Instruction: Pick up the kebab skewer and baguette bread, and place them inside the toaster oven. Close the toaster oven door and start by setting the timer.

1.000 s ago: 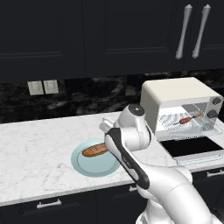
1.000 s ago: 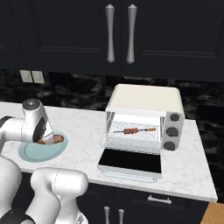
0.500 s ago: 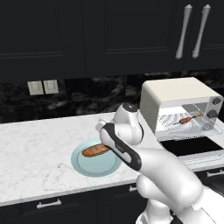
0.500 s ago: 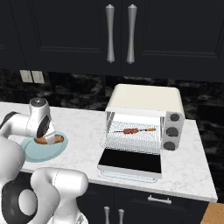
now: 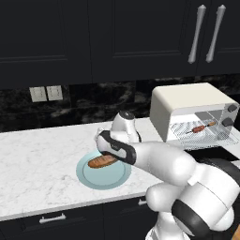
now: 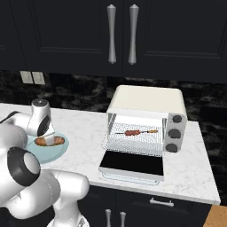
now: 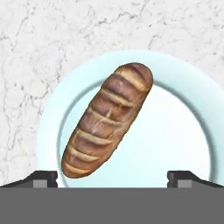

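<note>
The baguette bread (image 7: 107,118) lies slantwise on a pale blue plate (image 7: 175,131), golden brown with scored crust. My gripper (image 7: 113,179) hangs straight above it, open, one dark fingertip on each side of the loaf's near end and nothing between them. From the base, the baguette (image 5: 102,161) (image 6: 49,141) shows just under my hand. The kebab skewer (image 5: 199,128) (image 6: 135,132) rests on the wire rack inside the cream toaster oven (image 5: 187,101) (image 6: 146,99). The toaster oven door (image 6: 133,164) lies folded down flat, open.
The plate (image 5: 104,176) sits near the front edge of the white marble counter (image 5: 37,159). Grey knobs (image 6: 176,126) run down the oven's right side. Wall outlets (image 5: 46,93) sit on the black backsplash, with dark cabinets overhead.
My hand has come down lower over the plate. The jaws stayed open. Baguette and skewer have not moved.
</note>
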Controlling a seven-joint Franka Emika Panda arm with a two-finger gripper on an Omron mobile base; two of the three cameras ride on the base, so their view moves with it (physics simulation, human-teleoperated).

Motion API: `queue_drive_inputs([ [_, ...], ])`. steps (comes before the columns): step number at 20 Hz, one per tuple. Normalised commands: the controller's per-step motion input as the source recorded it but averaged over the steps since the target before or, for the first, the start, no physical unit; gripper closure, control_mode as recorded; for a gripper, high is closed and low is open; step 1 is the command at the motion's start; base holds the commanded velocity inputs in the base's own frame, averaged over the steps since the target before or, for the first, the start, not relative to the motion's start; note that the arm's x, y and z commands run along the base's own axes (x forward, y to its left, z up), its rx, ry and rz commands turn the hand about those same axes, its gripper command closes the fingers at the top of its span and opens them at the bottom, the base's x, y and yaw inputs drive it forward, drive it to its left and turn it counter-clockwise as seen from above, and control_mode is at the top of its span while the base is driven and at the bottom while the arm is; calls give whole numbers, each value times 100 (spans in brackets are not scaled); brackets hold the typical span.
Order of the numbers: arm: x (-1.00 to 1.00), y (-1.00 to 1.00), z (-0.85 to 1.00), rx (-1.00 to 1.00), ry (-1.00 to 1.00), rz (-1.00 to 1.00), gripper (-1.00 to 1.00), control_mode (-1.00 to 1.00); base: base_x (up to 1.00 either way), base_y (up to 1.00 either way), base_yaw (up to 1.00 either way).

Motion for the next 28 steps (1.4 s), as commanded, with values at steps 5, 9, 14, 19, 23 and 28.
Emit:
queue_drive_inputs([
  [5,37,10,-34,0,12,0,-100,-100,0,0,0],
  [9,38,4,-28,0,11,0,-100,-100,0,0,0],
  [14,28,5,-24,0,6,0,-100,-100,0,0,0],
  [19,3,23,-28,0,3,0,-100,-100,0,0,0],
  [23,1,25,-24,0,3,0,-100,-100,0,0,0],
  [28,-12,4,-21,0,1,-1,-100,-100,0,0,0],
])
